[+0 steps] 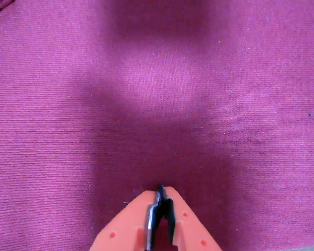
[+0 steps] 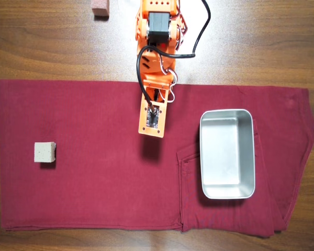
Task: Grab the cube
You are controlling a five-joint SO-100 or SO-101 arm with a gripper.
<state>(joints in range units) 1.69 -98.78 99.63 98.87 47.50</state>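
Nothing of the task is looking done yet. The orange two-finger claw [image 1: 160,194] is sitting pinched together and empty, hanging over bare dark-red cloth [image 2: 94,183] in the wrist view. In the overhead view the small pale beige-grey stone-like cube [image 2: 45,152] is lying well apart, toward the cloth's left edge. Reaching, opening and gripping are all remaining.

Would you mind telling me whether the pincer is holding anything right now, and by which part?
Nothing is held. The pincer is shut and empty above the cloth; the cube sits apart, untouched.
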